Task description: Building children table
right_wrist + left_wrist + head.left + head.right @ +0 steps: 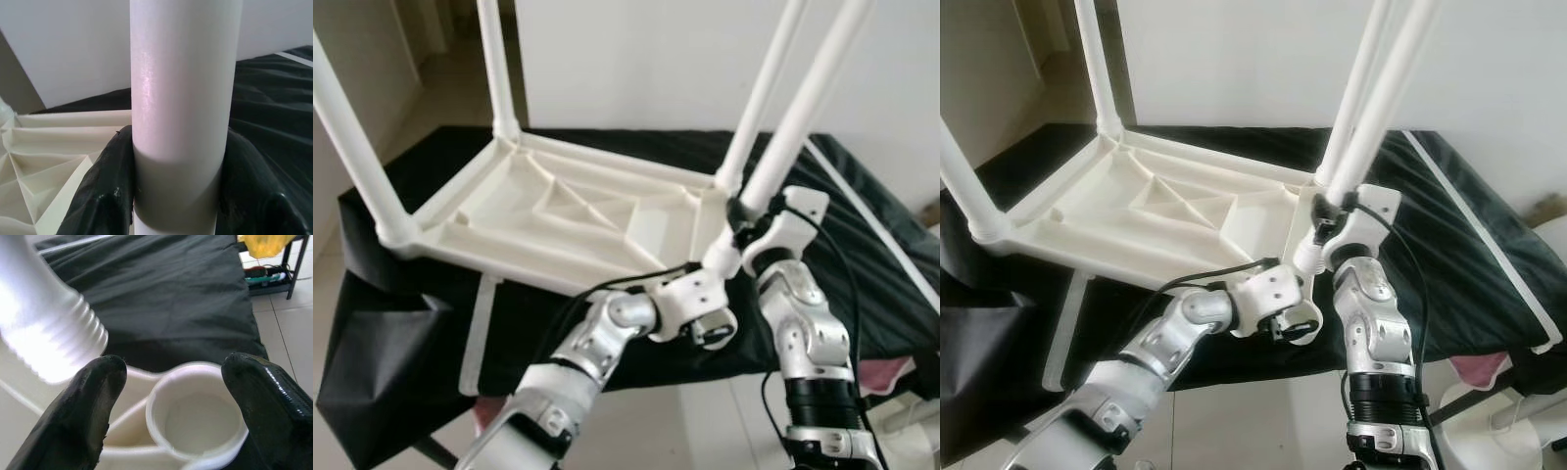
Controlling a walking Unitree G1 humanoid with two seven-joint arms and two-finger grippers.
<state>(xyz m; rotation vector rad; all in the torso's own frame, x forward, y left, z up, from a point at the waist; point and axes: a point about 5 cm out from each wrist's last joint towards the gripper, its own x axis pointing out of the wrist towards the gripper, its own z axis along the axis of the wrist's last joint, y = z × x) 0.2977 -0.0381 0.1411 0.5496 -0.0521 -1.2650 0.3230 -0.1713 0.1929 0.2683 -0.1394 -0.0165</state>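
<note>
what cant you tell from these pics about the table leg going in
- Threaded end of the fourth leg: blurred and cut off by the left wrist view's edge.
- Corner socket in the head views: hidden behind the left hand.
- Leg tops: cut off by the head views' upper edge.

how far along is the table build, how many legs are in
Three legs stand in the upturned tabletop. The right gripper holds the fourth leg, its threaded end off to one side of the empty socket that the open left gripper brackets. Left: seating it, flipping the table.
</note>
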